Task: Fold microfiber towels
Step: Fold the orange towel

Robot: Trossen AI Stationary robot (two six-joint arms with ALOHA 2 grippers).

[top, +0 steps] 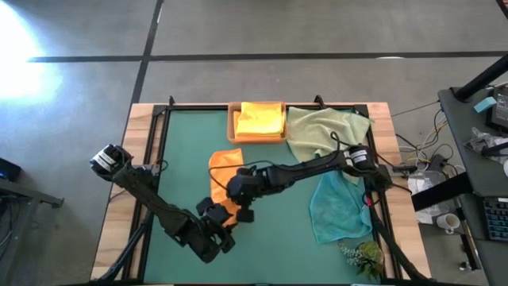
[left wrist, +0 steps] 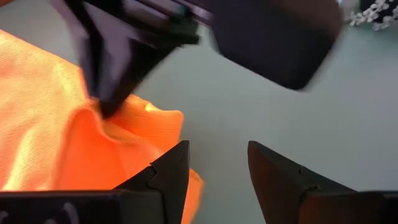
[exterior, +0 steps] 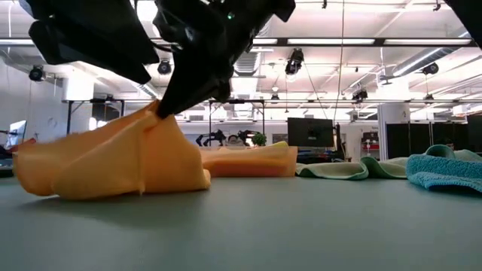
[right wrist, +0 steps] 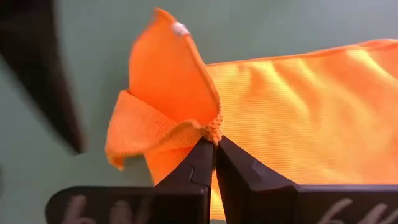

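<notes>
An orange microfiber towel lies on the green mat near its middle; in the low view one part of this towel is drawn up into a peak. My right gripper is shut on that raised part. My left gripper stands open close beside the towel's near corner, nothing between its fingers. A yellow towel rests in a wooden tray at the far edge. A pale green towel and a teal towel lie crumpled on the right. My right gripper pinches a bunched, hemmed edge of the orange towel between its two fingertips, next to a flap that stands up. The fingers slant down from the table's right. The pinched part is lifted; the rest of the towel lies on the mat, slack.
A small sprig of greenery lies at the mat's near right corner. Bare mat shows between the orange and teal towels. The two arms are close together over the orange towel.
</notes>
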